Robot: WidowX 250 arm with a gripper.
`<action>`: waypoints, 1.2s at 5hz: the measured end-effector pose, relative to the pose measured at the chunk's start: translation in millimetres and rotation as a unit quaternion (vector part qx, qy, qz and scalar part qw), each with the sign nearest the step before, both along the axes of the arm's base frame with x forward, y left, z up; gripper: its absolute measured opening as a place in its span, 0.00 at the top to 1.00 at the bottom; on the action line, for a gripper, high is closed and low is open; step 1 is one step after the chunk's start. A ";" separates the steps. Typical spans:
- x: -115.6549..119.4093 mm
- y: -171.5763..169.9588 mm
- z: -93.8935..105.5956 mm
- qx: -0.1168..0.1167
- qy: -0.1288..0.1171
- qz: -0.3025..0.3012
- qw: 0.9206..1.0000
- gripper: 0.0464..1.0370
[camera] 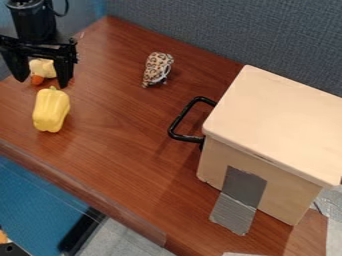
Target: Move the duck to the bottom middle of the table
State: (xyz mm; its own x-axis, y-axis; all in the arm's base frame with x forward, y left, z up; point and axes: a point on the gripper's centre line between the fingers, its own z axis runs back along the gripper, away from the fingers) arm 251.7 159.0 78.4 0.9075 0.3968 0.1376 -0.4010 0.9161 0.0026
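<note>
My gripper (43, 82) hangs at the upper left of the camera view, pointing down, with its two fingers spread wide. Between and slightly behind them the yellow duck (43, 69) with its orange bill sits near the table's far left side. The fingers stand on either side of the duck, with gaps visible, and part of it is hidden by the gripper. The brown wooden table (127, 145) stretches from there toward the lower right.
A yellow bell pepper (51, 110) lies just in front of the gripper. Farther right is a leopard-spotted toy (157, 68). A large beige box (274, 125) with a black handle (175, 122) and grey tape takes up the right side.
</note>
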 end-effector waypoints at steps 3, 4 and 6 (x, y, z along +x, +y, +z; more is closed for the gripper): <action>44.4 55.0 -20.6 -0.040 0.002 0.018 0.999 0.04; 64.7 76.7 -33.7 -0.055 -0.006 -0.004 0.998 0.04; 81.0 98.5 -60.3 -0.043 0.019 -0.034 0.998 0.09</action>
State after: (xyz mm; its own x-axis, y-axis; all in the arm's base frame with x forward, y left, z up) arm 332.7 257.5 18.2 0.9370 0.3422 0.0702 -0.3381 0.9389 -0.0641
